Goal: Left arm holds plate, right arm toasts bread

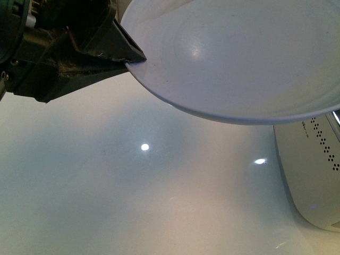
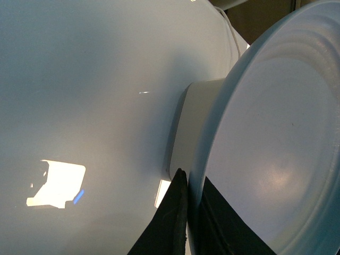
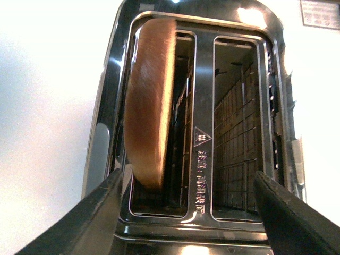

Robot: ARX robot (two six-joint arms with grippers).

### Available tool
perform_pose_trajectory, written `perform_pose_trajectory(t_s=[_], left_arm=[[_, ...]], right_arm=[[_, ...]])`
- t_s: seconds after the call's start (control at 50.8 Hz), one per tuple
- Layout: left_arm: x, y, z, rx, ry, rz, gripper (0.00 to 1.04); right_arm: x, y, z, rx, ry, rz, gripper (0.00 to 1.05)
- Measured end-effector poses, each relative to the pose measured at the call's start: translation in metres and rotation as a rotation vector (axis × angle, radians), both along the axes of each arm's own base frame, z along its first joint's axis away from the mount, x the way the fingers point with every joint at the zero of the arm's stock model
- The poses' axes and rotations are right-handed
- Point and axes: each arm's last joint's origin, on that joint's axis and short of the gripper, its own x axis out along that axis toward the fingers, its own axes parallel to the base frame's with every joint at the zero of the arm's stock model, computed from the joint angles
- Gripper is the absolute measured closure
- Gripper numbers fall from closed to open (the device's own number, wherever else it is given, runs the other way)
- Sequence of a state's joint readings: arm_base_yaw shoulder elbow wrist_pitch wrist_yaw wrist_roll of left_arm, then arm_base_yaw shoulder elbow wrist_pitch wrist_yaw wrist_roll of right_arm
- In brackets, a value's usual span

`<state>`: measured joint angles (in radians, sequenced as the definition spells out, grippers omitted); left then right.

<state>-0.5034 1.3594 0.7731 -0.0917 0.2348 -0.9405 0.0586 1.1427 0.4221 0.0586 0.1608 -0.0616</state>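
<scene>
1. The left pincer (image 1: 132, 57), black and matte with wedge-shaped jaws, is clamped on the raised rim of the round, glossy, pale bluish-white plate (image 1: 239, 58). It holds the plate tilted and clear of the glossy white desk (image 1: 106, 186). Nothing lies on the plate. The plate-holding half of the job looks to be in place.
2. The right pincer (image 3: 187, 180) has its two dark fingers spread wide, one towards each side of the toaster's top, and grips nothing.
3. The rounded slice of light-brown bread with a darker crust (image 3: 151, 106) stands on edge in one of the two slots of the chrome-topped, white-bodied toaster (image 3: 204, 154). The other slot is bare. Much of the slice shows above the slot, and it is blurred, so I cannot tell whether it is fully seated.
4. By my reading, loading the bread is done or nearly done. Its colour does not settle whether it has been toasted.
5. What probably remains is seating the slice, starting the toaster and waiting. After that the right pincer would have to close on the slice's upper edge, lift it out and carry it to the plate, which hangs near the toaster.
</scene>
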Motion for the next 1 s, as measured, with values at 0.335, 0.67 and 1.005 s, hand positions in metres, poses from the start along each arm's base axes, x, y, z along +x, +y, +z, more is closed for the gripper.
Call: perform_pose_trajectory(t_s=[0.335, 0.67, 1.005], left_arm=[[0.0, 0.0, 0.0, 0.0, 0.0, 0.0, 1.02], [0.0, 0.0, 0.0, -0.001, 0.0, 0.0, 1.02], [0.0, 0.0, 0.0, 0.0, 0.0, 0.0, 1.02]], right_arm=[[-0.045, -0.01, 0.052, 0.084, -0.351, -0.145, 0.09], [-0.052, -0.008, 0.042, 0.156, -0.577, 0.045, 0.27], [-0.069, -0.007, 0.025, 0.141, -0.652, 0.075, 0.73]])
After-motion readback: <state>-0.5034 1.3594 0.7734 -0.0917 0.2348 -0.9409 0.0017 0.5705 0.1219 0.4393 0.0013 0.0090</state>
